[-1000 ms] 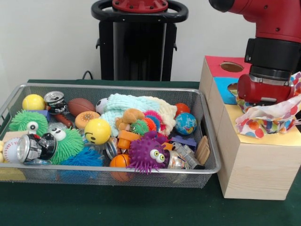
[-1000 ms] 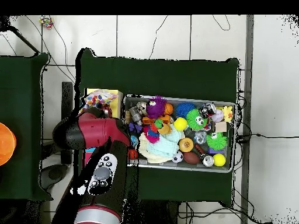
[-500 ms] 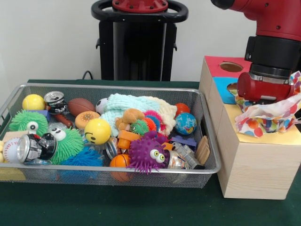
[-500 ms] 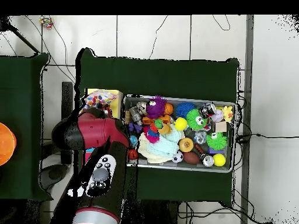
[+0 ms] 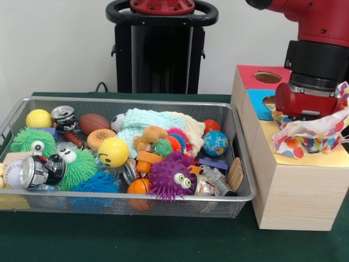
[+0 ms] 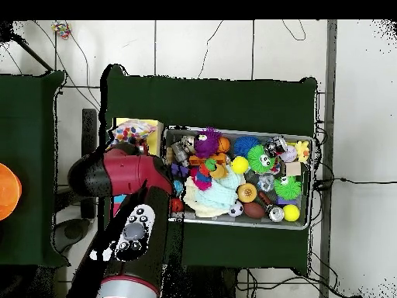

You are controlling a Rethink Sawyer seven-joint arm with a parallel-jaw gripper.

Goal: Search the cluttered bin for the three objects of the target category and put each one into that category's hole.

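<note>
My gripper hangs over the yellow part of the wooden box, to the right of the wire bin. A crumpled white wrapper with coloured dots bunches up right under the gripper and hides its tips. The box top also has a red section with a round hole and a blue section with a hole. In the overhead view the red arm covers most of the box, and the dotted wrapper shows beside it. The bin is full of toys.
The bin holds a purple spiky toy, green fuzzy toys, a yellow smiley ball, a crushed can, a globe ball, a pale knitted cloth and more. The black pedestal stands behind.
The arm has stayed still over the box. The dotted wrapper stays bunched under the gripper. Nothing in the bin has moved.
</note>
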